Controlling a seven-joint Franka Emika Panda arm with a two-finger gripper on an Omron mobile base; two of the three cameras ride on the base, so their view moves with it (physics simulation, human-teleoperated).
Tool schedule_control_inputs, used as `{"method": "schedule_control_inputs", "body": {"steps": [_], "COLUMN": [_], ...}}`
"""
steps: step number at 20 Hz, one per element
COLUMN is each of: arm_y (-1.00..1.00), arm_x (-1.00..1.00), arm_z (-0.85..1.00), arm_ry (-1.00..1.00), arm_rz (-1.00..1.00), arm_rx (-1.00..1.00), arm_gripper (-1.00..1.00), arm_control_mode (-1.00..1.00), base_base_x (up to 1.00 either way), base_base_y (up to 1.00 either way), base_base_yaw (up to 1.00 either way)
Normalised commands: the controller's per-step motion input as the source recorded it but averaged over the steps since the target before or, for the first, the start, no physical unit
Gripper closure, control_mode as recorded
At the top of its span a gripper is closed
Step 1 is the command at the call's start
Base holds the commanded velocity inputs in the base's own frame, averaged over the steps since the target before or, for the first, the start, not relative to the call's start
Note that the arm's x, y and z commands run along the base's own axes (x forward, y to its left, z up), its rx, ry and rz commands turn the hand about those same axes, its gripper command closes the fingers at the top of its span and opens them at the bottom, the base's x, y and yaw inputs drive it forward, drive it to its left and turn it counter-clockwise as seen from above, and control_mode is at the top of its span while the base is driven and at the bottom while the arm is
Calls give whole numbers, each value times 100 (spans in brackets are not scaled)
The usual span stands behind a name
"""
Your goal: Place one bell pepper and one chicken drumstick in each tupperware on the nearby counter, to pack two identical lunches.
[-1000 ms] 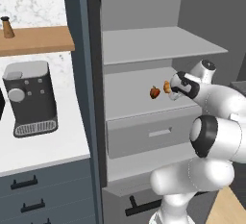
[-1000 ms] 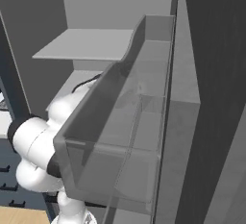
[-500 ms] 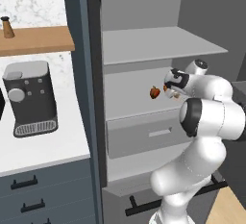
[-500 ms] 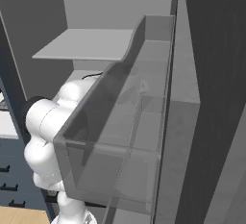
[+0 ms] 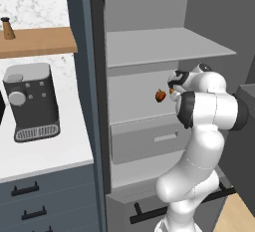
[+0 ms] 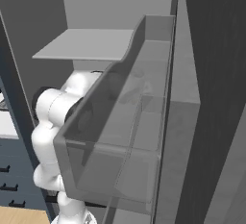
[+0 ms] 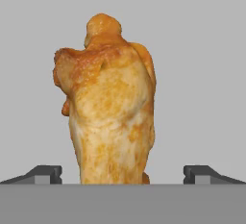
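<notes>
A lumpy golden-orange chicken drumstick [image 7: 110, 107] stands close in front of the hand camera, between my gripper's [image 7: 122, 175] fingertips [image 7: 48, 174]. The fingers are spread wide and touch neither side of it, so the gripper is open. In the left base view my gripper [image 5: 175, 80] reaches onto the middle fridge shelf, where a sliver of the drumstick [image 5: 172, 91] shows just behind it. A small dark-red bell pepper [image 5: 160, 95] sits on the same shelf, a little to the left of the hand. The tupperware trays are out of view.
The fridge stands open, with an upper shelf [image 5: 164, 47] and a closed drawer [image 5: 149, 139] below the hand. Its door bin [image 6: 120, 136] hangs close on the arm's right. A coffee machine [image 5: 31, 101] sits on the white counter [image 5: 50, 156] to the left, under a wooden shelf [image 5: 35, 42].
The hand has moved left and deeper onto the fridge shelf, closing in on the drumstick. The elbow has swung up in front of it. The pepper has stayed put.
</notes>
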Motion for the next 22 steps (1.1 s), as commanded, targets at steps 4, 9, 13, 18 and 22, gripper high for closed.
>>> {"method": "schedule_control_inputs", "body": {"steps": [4,9,13,18,22], "arm_y": [3,26,38,37,45], "arm_x": [35,7,-38,-100,-100], "arm_z": [-43,-61,-55,-5,50], "arm_ry": [0,0,-6,-10,-4], "arm_rz": [0,0,0,0,0], "arm_rx": [0,0,-3,-15,-11], "arm_gripper": [100,100,100,100,100], "arm_control_mode": [-100,-100,-100,-100,-100], "base_base_x": [0,0,0,0,0], "base_base_y": [0,0,0,0,0], "base_base_yaw": [0,0,0,0,0]}}
